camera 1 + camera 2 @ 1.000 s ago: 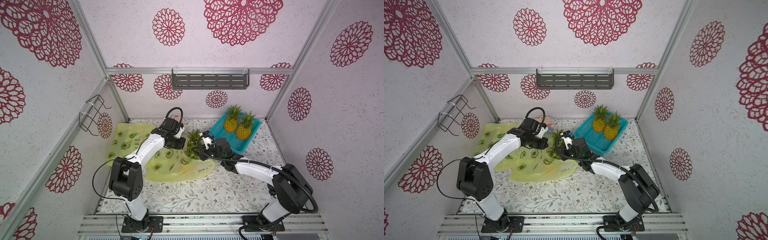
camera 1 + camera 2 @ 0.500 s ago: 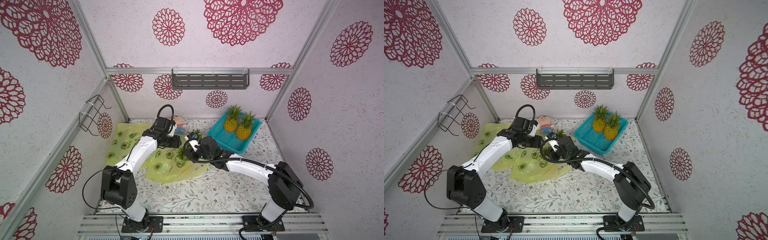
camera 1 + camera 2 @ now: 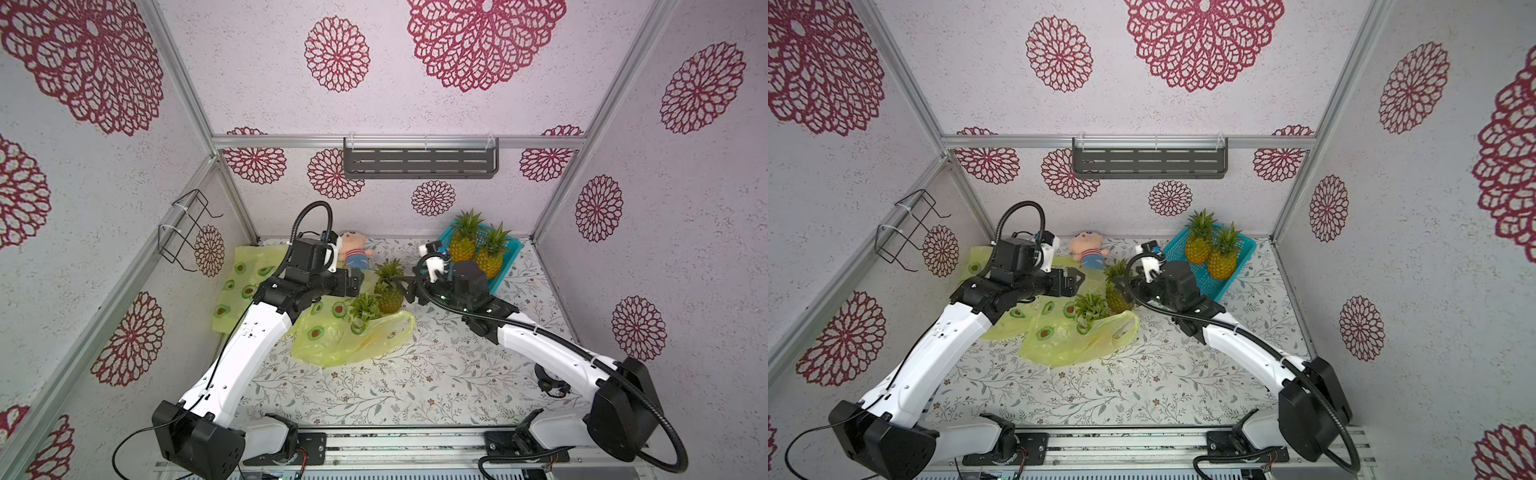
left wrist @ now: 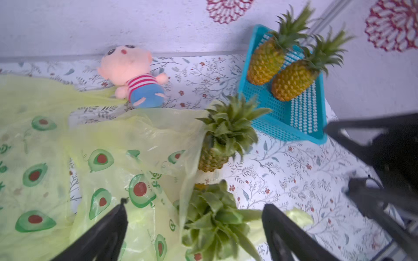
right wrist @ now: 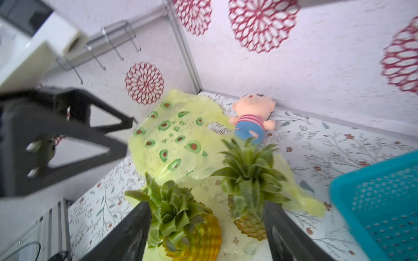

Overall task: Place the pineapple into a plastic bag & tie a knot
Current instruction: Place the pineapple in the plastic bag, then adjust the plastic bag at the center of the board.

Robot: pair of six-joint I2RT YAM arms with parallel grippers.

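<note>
A yellow plastic bag [image 3: 353,338] [image 3: 1075,338] printed with avocados lies slumped on the table. A pineapple [image 3: 365,307] [image 3: 1090,307] rests in its mouth with the crown sticking out. A second pineapple [image 3: 388,289] [image 3: 1119,293] stands just behind it, also in the bag's mouth. My left gripper [image 3: 355,282] [image 4: 194,226] is open, its fingers above the first pineapple's crown [image 4: 212,226] without touching it. My right gripper [image 3: 405,286] [image 5: 207,226] is open too, hovering over both pineapples [image 5: 187,226] [image 5: 248,187]. Nothing is held.
A blue basket [image 3: 505,270] [image 3: 1241,253] at the back right holds two more pineapples. A plush doll [image 3: 353,251] [image 4: 133,74] lies by the back wall. Another avocado-print bag [image 3: 245,274] is spread at the back left. Wall rack and shelf hang above.
Both grippers have gone from shut to open and let go of the bag. The bag has dropped onto the table. Both arms swung left, then back.
</note>
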